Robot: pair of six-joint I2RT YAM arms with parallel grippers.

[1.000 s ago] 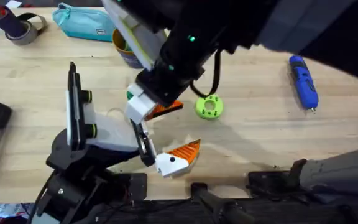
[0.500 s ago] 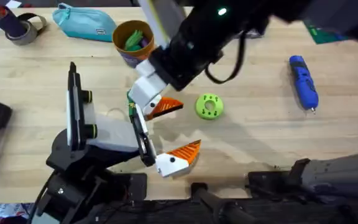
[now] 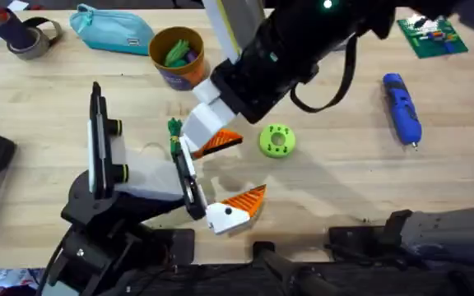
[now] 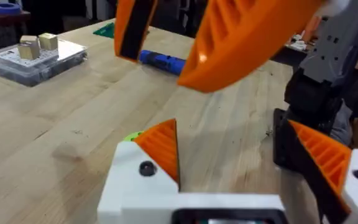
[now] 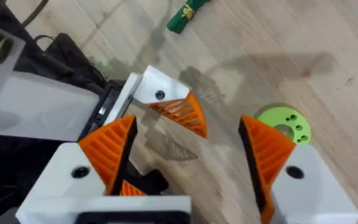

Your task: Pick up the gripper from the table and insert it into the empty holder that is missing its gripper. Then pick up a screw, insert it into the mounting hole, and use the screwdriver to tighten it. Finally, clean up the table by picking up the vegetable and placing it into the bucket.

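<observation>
Overhead near edge: your left gripper (image 3: pixel 220 177) hovers above the table at the front, fingers spread, nothing between them.
Mid table: your right gripper (image 3: pixel 208 131) hangs with pads apart beside the green disc (image 3: pixel 276 141); a small green vegetable (image 3: pixel 174 127), possibly a second one, lies by it.
Right side: the screwdriver (image 3: pixel 402 108) lies flat, untouched.
Far edge: the bucket (image 3: pixel 176 57) stands upright with vegetables inside, next to the teal case (image 3: pixel 112 30).

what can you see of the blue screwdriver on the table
The screwdriver is a stubby, bright-blue, pen-shaped tool that looks plastic, with a thin metal tip. It lies flat on the bare wooden table at the right side of the overhead view, rounded end pointing away from the arm bases and tip toward them, slightly angled. Nothing touches it; both grippers are well away. The left wrist view shows it as a blue bar farther off.
</observation>
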